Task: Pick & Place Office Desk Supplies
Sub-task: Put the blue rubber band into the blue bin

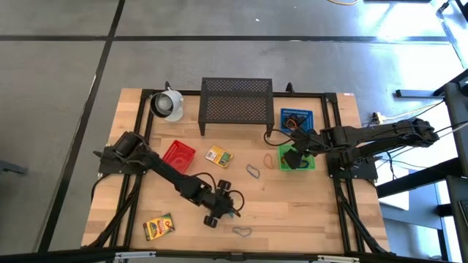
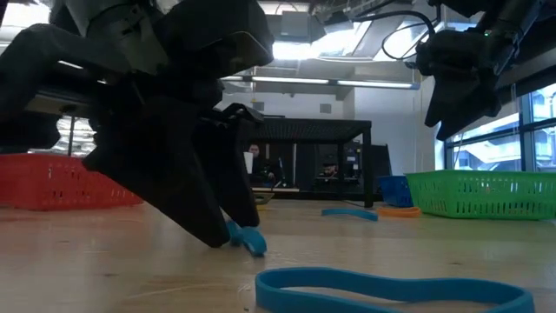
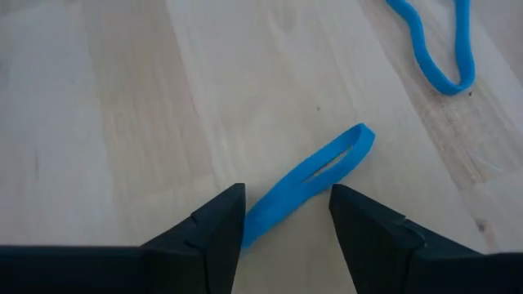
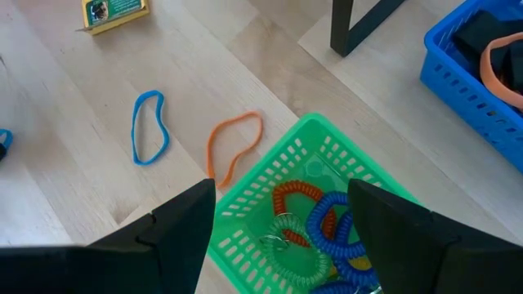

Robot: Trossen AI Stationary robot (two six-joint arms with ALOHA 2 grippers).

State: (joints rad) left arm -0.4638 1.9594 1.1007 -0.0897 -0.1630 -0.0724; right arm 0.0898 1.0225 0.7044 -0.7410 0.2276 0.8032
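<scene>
While coiled cords are already lying in the green basket [image 4: 270, 175], the left gripper [image 3: 286, 224] is straddling a blue loop [image 3: 315, 180] on the near tabletop [image 1: 307, 212], fingers spread, gripping nothing; the right gripper [image 4: 282, 216] is hanging open and empty over that basket, with several loops and boxes waiting.

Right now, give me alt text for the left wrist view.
The left end effector is open and straddles a flattened blue loop lying on the wooden table. Part of a second blue loop lies farther off.

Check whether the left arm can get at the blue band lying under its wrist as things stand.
Probably yes. The left gripper is low over the table, jaws open on either side of the blue band, and nothing lies between them.
</scene>
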